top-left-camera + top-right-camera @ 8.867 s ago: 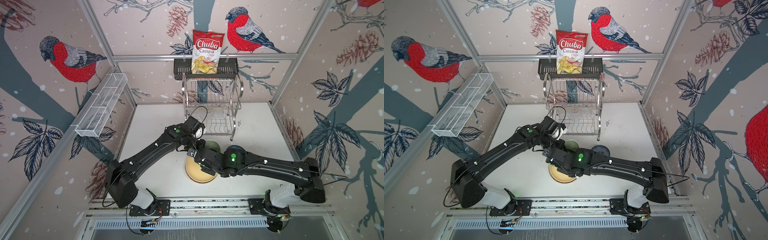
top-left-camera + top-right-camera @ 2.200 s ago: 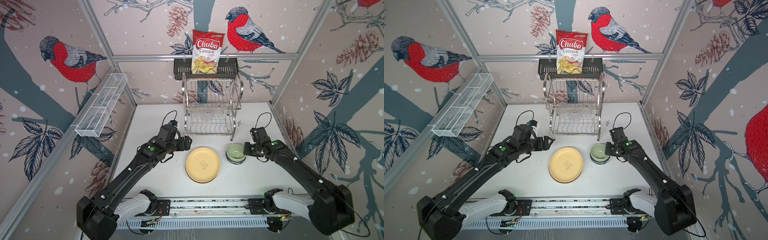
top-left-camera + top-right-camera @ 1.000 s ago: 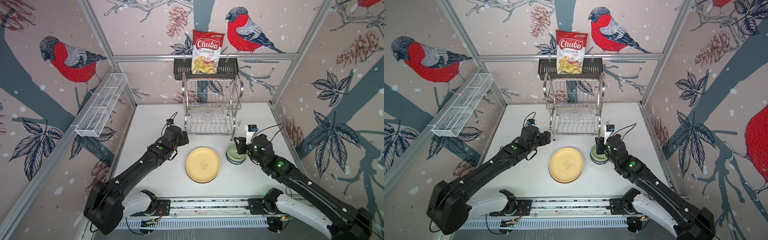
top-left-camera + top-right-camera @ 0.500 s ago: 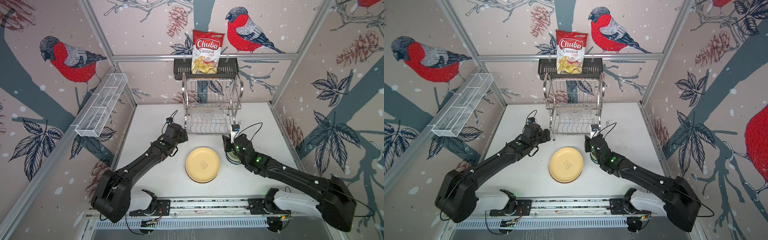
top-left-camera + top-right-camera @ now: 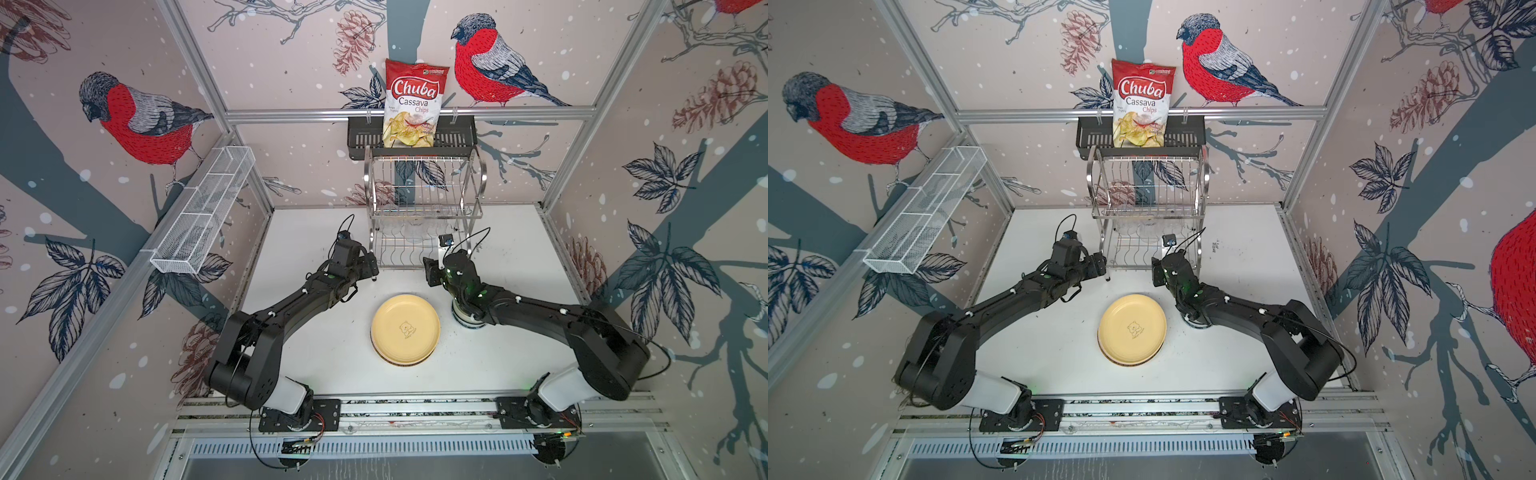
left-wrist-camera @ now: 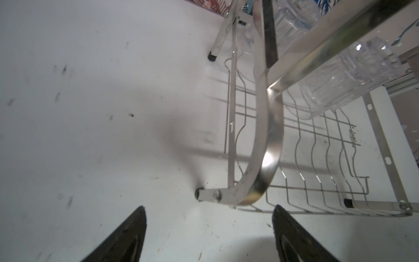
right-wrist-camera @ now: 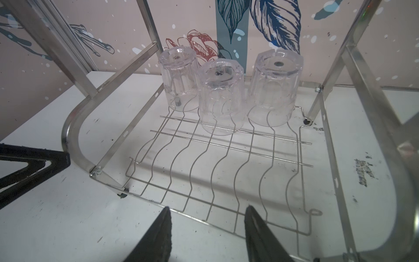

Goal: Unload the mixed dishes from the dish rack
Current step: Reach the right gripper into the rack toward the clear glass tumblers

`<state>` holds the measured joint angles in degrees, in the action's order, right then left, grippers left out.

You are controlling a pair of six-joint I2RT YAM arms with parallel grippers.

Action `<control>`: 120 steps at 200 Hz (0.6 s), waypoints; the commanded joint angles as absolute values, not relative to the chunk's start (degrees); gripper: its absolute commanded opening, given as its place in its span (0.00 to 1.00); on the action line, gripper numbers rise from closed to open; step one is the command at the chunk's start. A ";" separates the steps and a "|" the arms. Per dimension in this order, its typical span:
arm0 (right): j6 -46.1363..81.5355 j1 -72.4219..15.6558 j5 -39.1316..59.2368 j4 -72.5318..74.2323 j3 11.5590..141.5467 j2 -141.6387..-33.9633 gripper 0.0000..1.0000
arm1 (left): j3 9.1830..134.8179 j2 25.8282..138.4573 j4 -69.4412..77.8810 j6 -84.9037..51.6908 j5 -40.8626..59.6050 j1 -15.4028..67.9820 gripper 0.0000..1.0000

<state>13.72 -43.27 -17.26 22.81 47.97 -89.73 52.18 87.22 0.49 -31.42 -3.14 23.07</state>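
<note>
3 clear glasses stand upside down at the back of the lower tier of the dish rack. The cream-yellow plate and bowls lie in front of the rack. The left gripper is at the rack's front left leg, jaws wide and empty. The right gripper faces its front edge, jaws partly apart and empty

The two-tier shiny steel wire dish rack stands at the back of the white tabletop, below the black slotted shelf basket. Three clear upturned glasses sit side by side on its lower tier (toward the rear). The cream-yellow round plate lies before the rack.
</note>
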 commanded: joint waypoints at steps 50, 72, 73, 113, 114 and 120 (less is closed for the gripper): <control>13.54 -39.35 -11.16 27.34 54.05 -97.29 0.53 | 61.94 97.50 2.02 -28.89 1.87 22.85 0.54; 13.30 -38.52 -11.42 28.11 55.82 -99.73 0.54 | 63.25 98.32 1.80 -28.23 1.76 22.87 0.40; 13.33 -38.47 -11.42 28.16 55.90 -99.83 0.54 | 63.31 98.38 1.82 -28.18 1.80 22.86 0.40; 12.68 -36.84 -11.38 29.73 60.74 -105.73 0.63 | 64.27 99.67 1.72 -27.84 3.15 22.85 0.14; 12.63 -36.79 -11.40 29.72 60.91 -105.91 0.63 | 64.26 99.71 1.70 -27.85 3.25 22.85 0.13; 12.38 -36.54 -11.51 29.71 61.90 -106.88 0.64 | 64.33 99.81 1.67 -27.85 3.39 22.85 0.10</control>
<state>13.61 -37.19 -11.64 27.14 59.05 -104.12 63.61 99.09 0.60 -26.44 1.58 22.92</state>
